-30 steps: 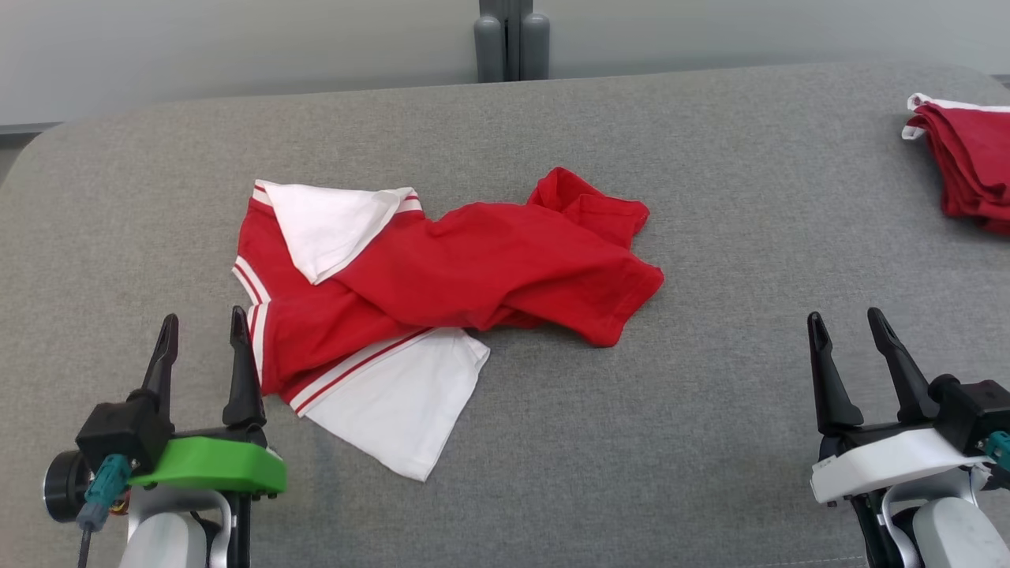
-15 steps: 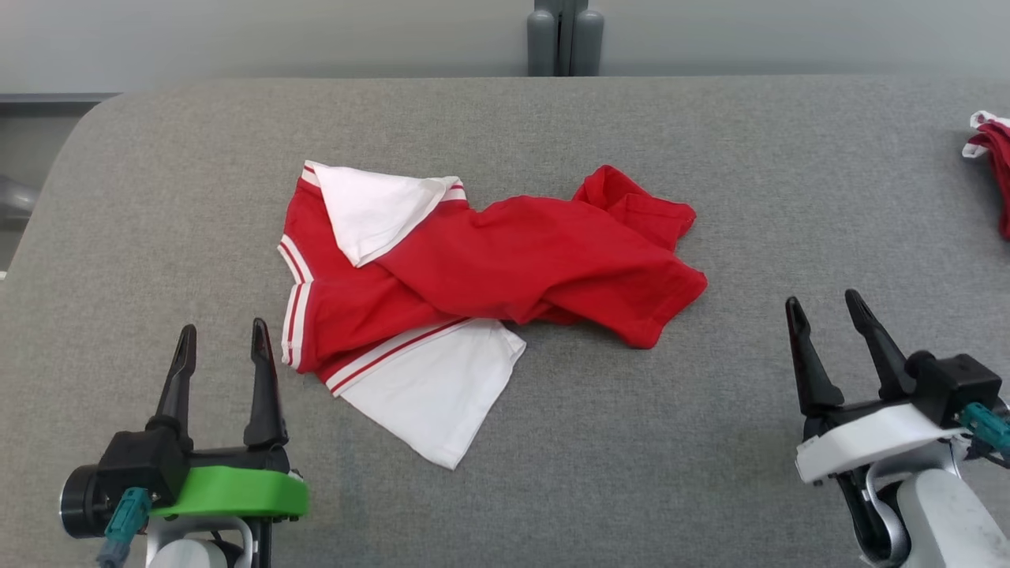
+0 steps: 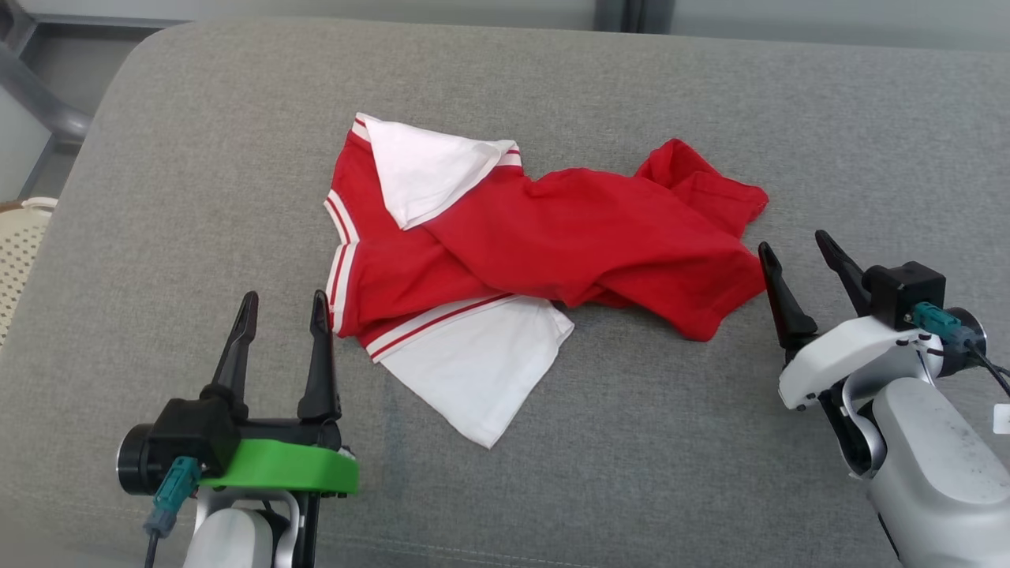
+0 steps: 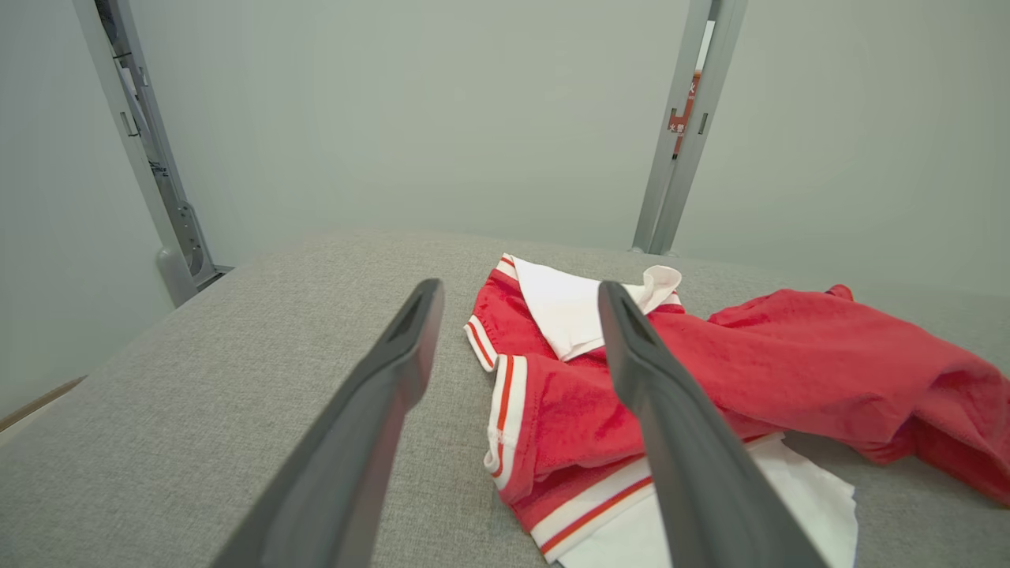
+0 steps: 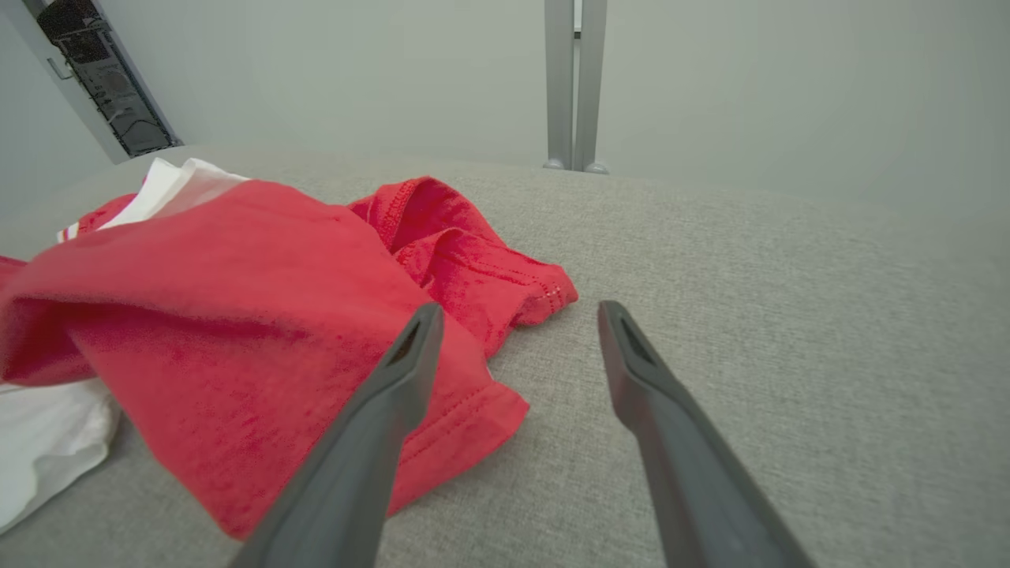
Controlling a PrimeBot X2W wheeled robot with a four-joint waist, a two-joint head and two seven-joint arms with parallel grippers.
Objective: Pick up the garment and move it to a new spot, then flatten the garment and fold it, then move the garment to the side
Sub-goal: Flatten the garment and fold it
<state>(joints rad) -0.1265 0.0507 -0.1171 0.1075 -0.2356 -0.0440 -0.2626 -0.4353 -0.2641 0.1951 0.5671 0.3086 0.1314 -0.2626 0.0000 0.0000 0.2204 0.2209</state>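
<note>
- Both pairs of fingers (image 3: 318,355) stand spread wide with nothing between them. Our left gripper (image 3: 285,296) sits toward the counter's near left corner and our right gripper (image 3: 791,241) further toward its right side.
- We see the counter (image 3: 197,197) covered in grey cloth, its far left corner rounded.
- We find the garment (image 3: 584,244), red with white parts, lying crumpled between our two grippers, well in from the left and far edges.
- Its red bulk runs rightward and ends just beside the inner finger of our right gripper. Whether they touch we cannot tell.
- One white panel (image 3: 473,379) spreads toward the near edge, and a second white panel (image 3: 422,173) folds over the red toward the far edge.
- The striped trim (image 3: 341,260) faces the left edge, just beside our left gripper's inner fingertip.
- A cream latticed object (image 3: 20,244) shows beyond the left edge.
</note>
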